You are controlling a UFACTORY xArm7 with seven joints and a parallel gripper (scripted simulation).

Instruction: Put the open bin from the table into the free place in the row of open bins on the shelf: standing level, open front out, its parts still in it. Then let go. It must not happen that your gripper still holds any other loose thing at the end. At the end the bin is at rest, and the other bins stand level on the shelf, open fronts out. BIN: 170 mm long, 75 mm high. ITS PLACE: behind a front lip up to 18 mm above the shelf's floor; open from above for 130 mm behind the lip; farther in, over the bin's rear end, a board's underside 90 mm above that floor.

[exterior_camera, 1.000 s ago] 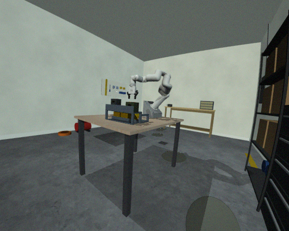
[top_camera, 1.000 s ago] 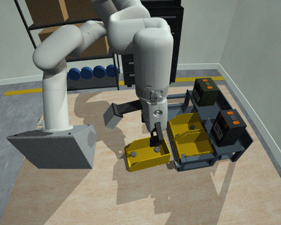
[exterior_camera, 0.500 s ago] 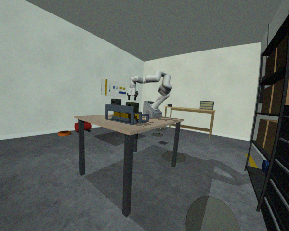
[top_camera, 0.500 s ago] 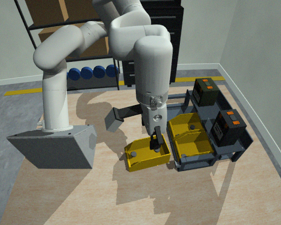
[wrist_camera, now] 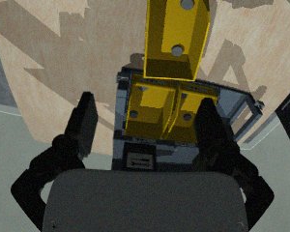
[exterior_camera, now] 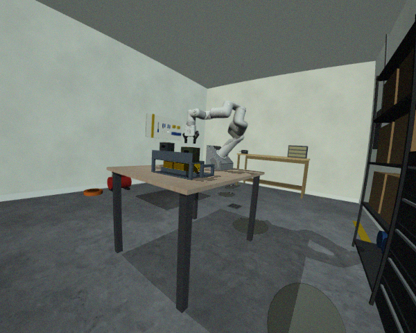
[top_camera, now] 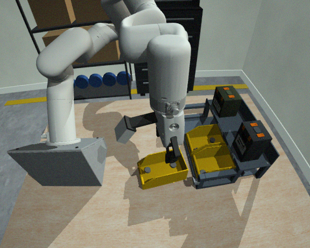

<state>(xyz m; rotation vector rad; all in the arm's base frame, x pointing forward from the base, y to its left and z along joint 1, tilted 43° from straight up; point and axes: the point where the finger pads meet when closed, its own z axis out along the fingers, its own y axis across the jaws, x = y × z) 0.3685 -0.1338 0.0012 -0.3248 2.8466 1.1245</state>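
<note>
Three yellow bins [top_camera: 164, 180] [wrist_camera: 170, 65], two shelved.

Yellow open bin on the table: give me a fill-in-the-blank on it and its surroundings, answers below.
1. The yellow open bin on the wooden table holds ____ grey round parts.
2. The black-fingered gripper is ____.
3. The slate-blue shelf carries ____ yellow bins.

Missing words: two; open; two
</note>
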